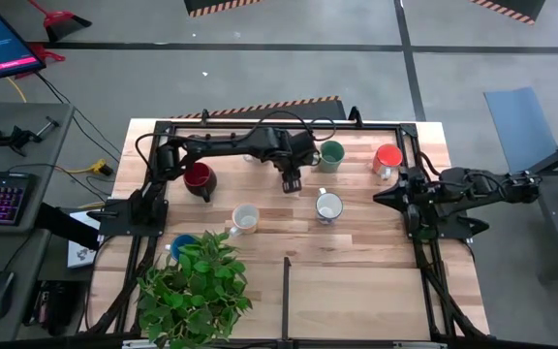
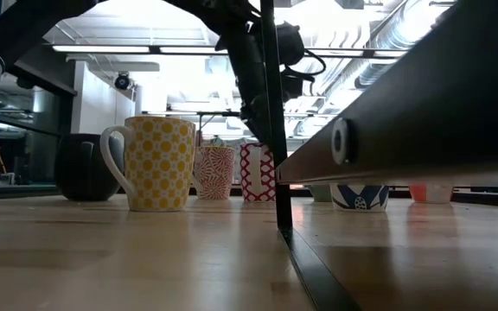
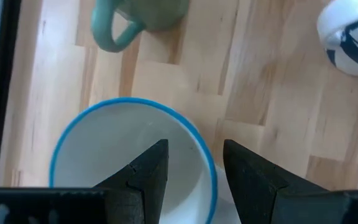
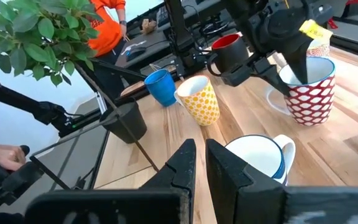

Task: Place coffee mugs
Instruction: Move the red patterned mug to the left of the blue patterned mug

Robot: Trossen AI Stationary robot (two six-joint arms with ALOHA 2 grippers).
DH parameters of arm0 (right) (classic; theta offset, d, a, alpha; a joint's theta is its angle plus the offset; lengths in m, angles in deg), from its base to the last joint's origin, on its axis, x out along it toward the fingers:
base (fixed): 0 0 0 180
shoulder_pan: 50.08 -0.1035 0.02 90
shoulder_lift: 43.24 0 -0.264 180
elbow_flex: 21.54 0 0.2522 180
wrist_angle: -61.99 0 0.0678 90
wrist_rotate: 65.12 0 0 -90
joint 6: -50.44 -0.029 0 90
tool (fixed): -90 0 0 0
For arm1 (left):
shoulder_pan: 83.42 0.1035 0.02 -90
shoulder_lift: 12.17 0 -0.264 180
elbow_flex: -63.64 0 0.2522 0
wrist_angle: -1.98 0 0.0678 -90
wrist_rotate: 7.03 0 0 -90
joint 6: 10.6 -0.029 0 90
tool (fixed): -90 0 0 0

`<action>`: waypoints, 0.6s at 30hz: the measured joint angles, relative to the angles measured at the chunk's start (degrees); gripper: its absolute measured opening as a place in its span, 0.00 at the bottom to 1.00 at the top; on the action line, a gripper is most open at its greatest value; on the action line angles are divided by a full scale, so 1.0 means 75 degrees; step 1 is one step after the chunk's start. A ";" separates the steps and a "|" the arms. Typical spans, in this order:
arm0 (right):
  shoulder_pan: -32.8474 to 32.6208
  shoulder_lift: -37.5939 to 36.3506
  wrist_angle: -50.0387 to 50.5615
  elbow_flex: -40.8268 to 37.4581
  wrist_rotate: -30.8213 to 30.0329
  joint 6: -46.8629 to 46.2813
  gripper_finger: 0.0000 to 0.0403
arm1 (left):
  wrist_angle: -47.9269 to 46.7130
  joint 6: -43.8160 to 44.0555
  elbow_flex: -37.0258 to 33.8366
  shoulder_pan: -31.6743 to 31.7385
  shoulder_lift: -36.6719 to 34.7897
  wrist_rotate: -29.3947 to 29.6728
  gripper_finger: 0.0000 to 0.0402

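We see the left gripper [image 1: 292, 184] spread apart over a blue-rimmed mug [image 3: 132, 158]. The right gripper [image 1: 381, 198] waits, pinched together, holding nothing, by the desk [image 1: 356, 291] side.

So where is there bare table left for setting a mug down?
Bare wood runs along the front right, beside the leafy potted plant, below the white mug with blue pattern. It is crowded at the back around the green mug and the left gripper.

The table [image 1: 356, 291] is pale planked wood with a smooth matt finish; the coffee mugs [image 4: 199, 99] look like glossy glazed ceramic; the frame [image 2: 405, 112] is matt black metal
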 joint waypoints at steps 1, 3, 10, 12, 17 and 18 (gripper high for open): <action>0.0000 0.0007 0.0006 0.0000 0.0012 0.0000 0.06 | 0.0061 -0.0045 0.0000 0.0004 0.0019 0.0000 0.36; 0.0000 0.0024 0.0005 0.0000 0.0017 0.0000 0.06 | 0.0191 -0.0118 0.0000 0.0004 0.0089 0.0000 0.36; 0.0000 0.0027 -0.0032 0.0000 0.0020 -0.0057 0.06 | 0.0220 -0.0294 0.0000 -0.0038 0.0428 -0.0007 0.36; 0.0000 0.0027 -0.0062 0.0000 0.0019 -0.0156 0.06 | 0.0215 -0.0409 -0.0002 -0.0052 0.0431 -0.0006 0.36; 0.0000 0.0027 -0.0071 0.0000 0.0020 -0.0198 0.06 | 0.0236 -0.0792 -0.0003 -0.0070 0.0410 -0.0007 0.32; 0.0000 0.0027 -0.0071 0.0000 0.0020 -0.0198 0.06 | 0.0239 -0.0802 0.0000 -0.0070 0.0410 -0.0003 0.29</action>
